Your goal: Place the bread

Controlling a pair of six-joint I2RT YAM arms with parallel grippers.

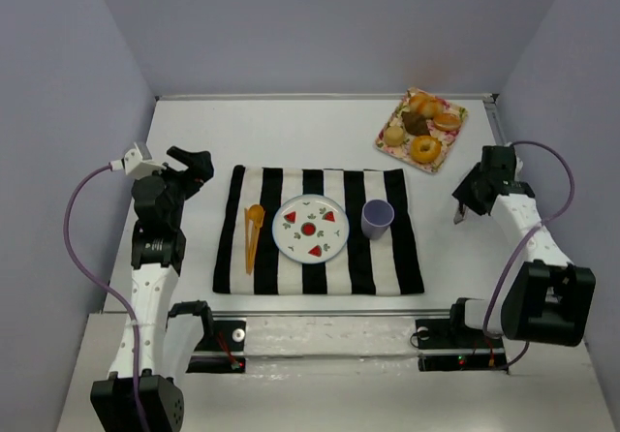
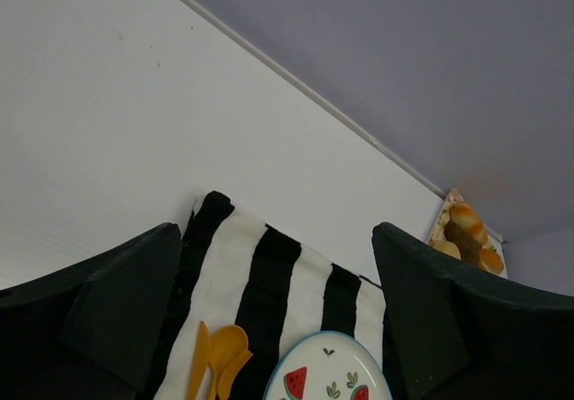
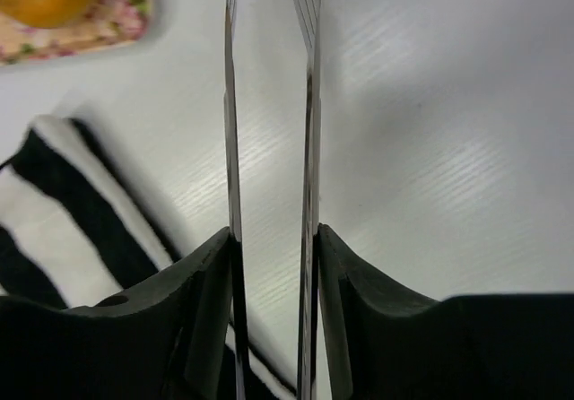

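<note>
Left arm extended forward, left tool [image 1: 197, 168] spread wide. Right arm bent inward, right tool [image 1: 463, 202] clamped on tongs [image 3: 308, 149].

The left hand [image 2: 276, 239] is spread wide, its dark fingers [image 2: 117, 301] framing the bottom corners. Between them a black-and-white striped cloth [image 2: 242, 265] lies on the white surface [image 2: 108, 131], carrying orange plastic utensils [image 2: 220, 355], apparently a spoon and fork, beside a round white watermelon-print plate [image 2: 327, 373]. Far right, a floral tray [image 2: 439, 225] holds bread rolls [image 2: 466, 221] near the grey wall [image 2: 404, 50].
</note>
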